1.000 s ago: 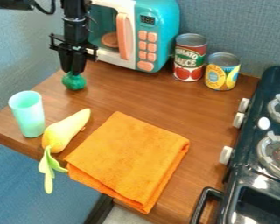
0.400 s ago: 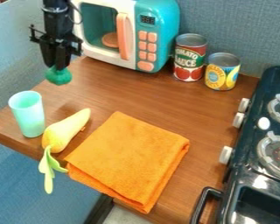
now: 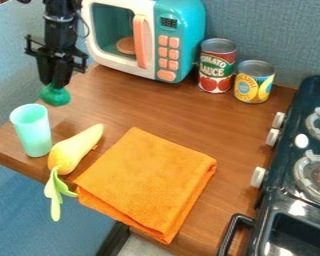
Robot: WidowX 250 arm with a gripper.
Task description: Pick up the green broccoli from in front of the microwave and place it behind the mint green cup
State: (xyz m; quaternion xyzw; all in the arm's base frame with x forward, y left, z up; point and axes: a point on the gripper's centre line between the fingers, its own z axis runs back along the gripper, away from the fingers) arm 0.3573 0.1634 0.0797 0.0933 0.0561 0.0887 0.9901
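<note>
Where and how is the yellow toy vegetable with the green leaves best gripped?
Probably across the middle of the yellow toy vegetable, coming from above with one finger on each long side. It lies lengthwise and tapers away from its leaves. The mint green cup stands close beside the thicker end, so the middle should leave more room, and the thin leaves look a poor hold.

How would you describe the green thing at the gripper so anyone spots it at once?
Find the teal and white toy microwave at the back of the counter. Left of it hangs the black gripper, holding the green thing. It is rounded and deep green, unlike the taller, pale mint cup nearby.
</note>
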